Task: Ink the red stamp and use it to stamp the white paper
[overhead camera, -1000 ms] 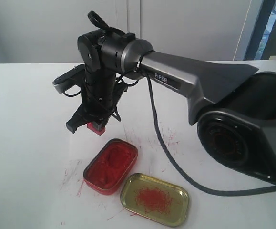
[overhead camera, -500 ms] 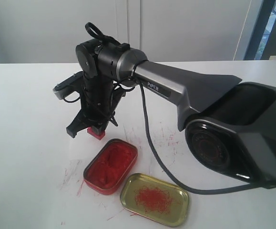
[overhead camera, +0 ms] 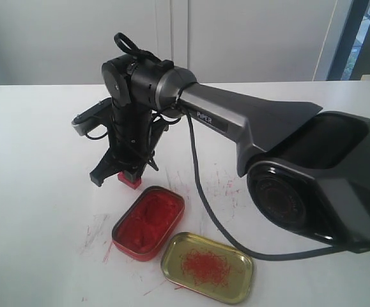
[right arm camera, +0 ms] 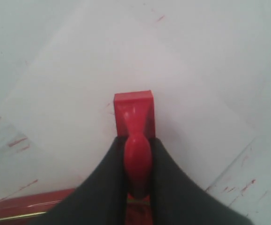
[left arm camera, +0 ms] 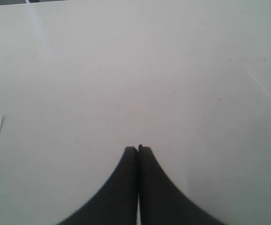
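My right gripper (overhead camera: 126,171) (right arm camera: 137,145) is shut on the handle of the red stamp (overhead camera: 131,180) (right arm camera: 134,112). The stamp's flat base points down and rests on or just above the white paper (right arm camera: 93,79) (overhead camera: 172,182), with red scratches on the table around it. The ink tin (overhead camera: 149,222), full of red ink, lies just in front of the stamp, and its rim (right arm camera: 18,208) shows at the edge of the right wrist view. My left gripper (left arm camera: 138,149) is shut with nothing in it, over bare white tabletop; the exterior view does not show it.
A gold tin lid (overhead camera: 208,267) with red smears lies to the right of the ink tin. The right arm's black cable (overhead camera: 200,192) trails over the table. The arm's large base (overhead camera: 312,185) fills the right side.
The right arm has lowered the stamp from just above the paper down to it. The tins have not moved.
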`<state>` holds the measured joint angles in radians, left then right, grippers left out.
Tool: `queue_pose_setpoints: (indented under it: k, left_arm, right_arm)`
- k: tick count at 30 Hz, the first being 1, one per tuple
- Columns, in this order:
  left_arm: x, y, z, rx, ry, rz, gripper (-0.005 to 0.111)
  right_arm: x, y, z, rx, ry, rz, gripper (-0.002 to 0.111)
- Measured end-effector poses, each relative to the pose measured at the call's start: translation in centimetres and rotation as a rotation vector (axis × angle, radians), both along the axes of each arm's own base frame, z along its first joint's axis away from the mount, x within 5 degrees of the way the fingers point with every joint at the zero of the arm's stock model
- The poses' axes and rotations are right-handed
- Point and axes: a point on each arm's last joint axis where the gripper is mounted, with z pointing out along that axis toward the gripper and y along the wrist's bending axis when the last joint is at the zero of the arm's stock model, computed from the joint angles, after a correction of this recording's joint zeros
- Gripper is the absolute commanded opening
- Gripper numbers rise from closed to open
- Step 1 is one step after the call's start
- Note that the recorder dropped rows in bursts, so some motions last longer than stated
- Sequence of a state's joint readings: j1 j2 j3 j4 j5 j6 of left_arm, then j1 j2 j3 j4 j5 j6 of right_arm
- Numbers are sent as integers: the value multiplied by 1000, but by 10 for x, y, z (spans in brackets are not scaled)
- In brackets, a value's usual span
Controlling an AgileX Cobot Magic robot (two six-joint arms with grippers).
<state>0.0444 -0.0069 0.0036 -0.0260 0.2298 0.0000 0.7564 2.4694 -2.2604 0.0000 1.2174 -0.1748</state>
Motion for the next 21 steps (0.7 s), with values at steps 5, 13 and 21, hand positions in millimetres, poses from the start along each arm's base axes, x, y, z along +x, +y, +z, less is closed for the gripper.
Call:
queue_pose_setpoints:
  k: [5, 13, 21]
  left_arm:
    - [0, 0, 0, 0, 0, 0, 0]
    - [0, 0, 0, 0, 0, 0, 0]
    - [0, 0, 0, 0, 0, 0, 0]
  right_arm:
    - [1, 2, -14, -8, 23, -1, 0]
    - [6, 0, -20, 36, 74, -32, 0]
    - [7, -2, -23, 44, 92, -41, 0]
